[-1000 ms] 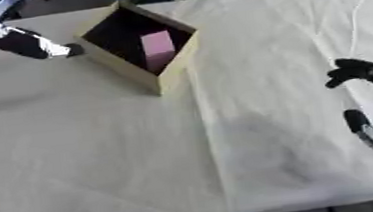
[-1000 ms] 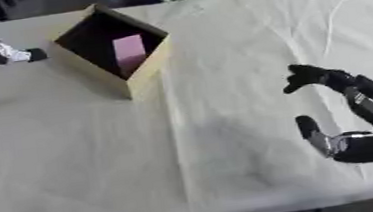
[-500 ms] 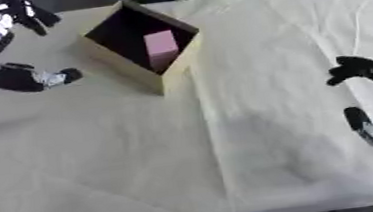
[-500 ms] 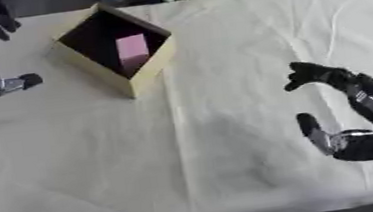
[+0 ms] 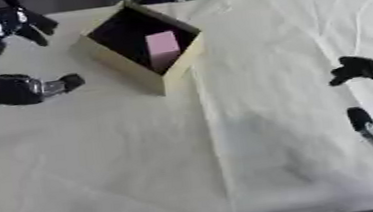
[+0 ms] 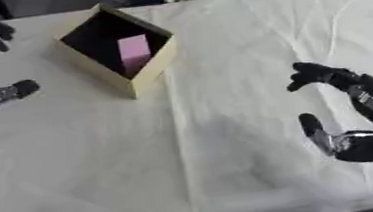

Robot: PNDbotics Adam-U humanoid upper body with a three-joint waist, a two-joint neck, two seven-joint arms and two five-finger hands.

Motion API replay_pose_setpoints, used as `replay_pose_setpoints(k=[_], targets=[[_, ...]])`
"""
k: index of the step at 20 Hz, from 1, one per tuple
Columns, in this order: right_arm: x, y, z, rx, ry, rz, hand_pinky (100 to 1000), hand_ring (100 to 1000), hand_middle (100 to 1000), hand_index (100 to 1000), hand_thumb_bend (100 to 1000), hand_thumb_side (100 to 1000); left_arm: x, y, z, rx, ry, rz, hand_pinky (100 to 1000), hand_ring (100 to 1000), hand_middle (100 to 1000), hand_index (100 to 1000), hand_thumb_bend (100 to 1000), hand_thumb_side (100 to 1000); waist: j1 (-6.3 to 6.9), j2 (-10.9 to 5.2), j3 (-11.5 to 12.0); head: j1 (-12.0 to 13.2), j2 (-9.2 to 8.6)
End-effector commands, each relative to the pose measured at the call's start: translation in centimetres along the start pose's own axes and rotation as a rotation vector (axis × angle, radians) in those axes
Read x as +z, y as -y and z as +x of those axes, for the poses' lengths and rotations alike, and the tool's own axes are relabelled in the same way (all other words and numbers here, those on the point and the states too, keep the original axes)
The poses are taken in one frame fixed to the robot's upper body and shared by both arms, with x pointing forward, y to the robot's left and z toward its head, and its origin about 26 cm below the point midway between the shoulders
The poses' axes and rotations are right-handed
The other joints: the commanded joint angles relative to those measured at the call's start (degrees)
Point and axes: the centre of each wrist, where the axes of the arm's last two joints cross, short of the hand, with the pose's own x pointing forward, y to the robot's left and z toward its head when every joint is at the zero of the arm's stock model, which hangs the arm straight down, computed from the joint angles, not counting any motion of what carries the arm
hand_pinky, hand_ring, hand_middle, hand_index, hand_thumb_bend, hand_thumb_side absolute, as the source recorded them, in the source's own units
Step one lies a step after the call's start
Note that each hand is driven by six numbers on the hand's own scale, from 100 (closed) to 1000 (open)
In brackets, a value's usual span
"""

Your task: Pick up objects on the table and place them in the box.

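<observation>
Both robot hands, left (image 5: 14,90) beside the box and right (image 6: 352,142) far from it, hover spread, empty.

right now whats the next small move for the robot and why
Probably none beyond resting: the pink block already lies inside the open tan cardboard box, and no other loose object shows on the cream tablecloth. The left hand is beside the box, holding nothing; the right hand rests open near the lower right.
</observation>
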Motion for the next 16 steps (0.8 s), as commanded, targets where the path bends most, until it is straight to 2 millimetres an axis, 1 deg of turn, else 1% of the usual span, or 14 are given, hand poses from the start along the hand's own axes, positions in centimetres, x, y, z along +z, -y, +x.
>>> replay_pose_setpoints(k=[1,3,4,7,16], targets=[[-0.2,0.6,0.3,0.018,0.015,-0.016,892,879,724,1000,100,459,0.7,-0.8,-0.1,0.042,-0.005,0.027,693,575,596,723,660,366,-0.07,-0.45,0.0,1.3,-0.39],[-0.1,0.6,0.3,0.017,0.009,-0.026,892,878,723,1000,100,460,1.3,0.4,-0.2,0.113,-0.006,0.034,693,574,595,722,654,366,0.08,-0.45,-0.1,1.7,-0.22],[-0.1,0.6,0.3,0.017,0.007,-0.029,891,878,723,1000,100,457,1.4,0.6,-0.2,0.137,-0.006,0.035,691,572,594,719,650,365,0.11,-0.46,-0.1,1.7,-0.13],[-0.1,0.6,0.3,0.017,0.010,-0.030,891,878,719,1000,100,457,1.7,1.0,-0.3,0.178,-0.012,0.040,689,569,591,716,646,364,0.17,-0.47,0.0,1.4,-0.32],[0.0,0.7,0.3,0.016,0.005,-0.036,889,876,717,1000,100,458,2.4,1.8,-0.7,0.225,-0.046,0.062,681,557,579,703,617,367,0.27,-0.51,0.0,0.8,-0.28]])
